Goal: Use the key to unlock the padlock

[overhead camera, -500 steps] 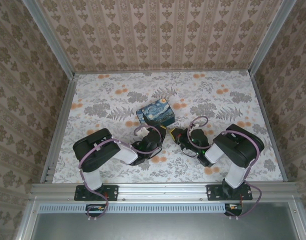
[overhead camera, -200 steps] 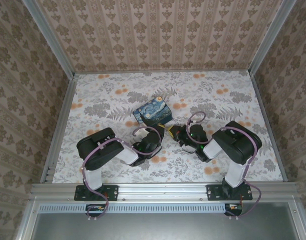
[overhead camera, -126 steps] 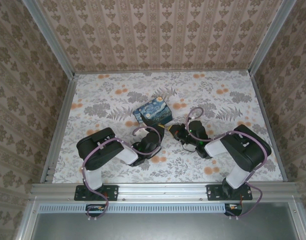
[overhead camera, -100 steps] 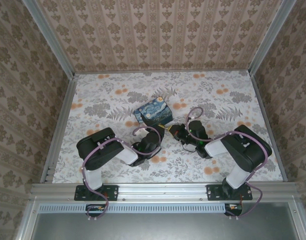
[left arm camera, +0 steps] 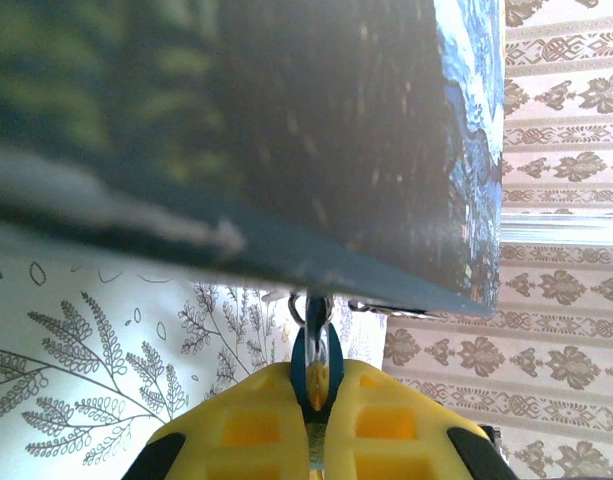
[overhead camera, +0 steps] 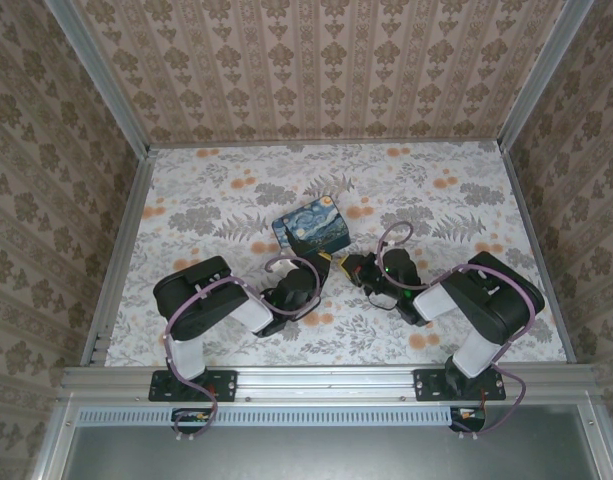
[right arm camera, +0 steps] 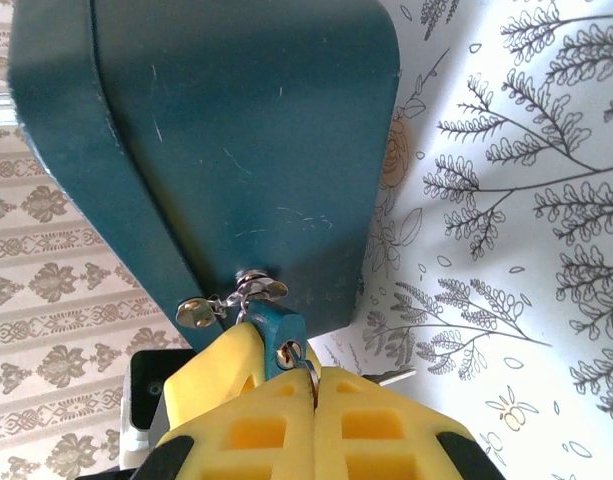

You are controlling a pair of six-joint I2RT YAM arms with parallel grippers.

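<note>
Now left gripper [left arm camera: 316, 395] pinching padlock [left arm camera: 311, 362] between jaws, box [left arm camera: 286, 150] just ahead; right gripper [right arm camera: 314, 400] jaws pinching key [right arm camera: 304, 372] at padlock keyhole.

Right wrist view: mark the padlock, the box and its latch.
padlock [right arm camera: 275, 331]: right wrist view, on its blue body.
box [right arm camera: 246, 130]: right wrist view, on its plain dark teal face.
latch [right arm camera: 258, 289]: right wrist view, on the silver fitting at the box's edge.
</note>
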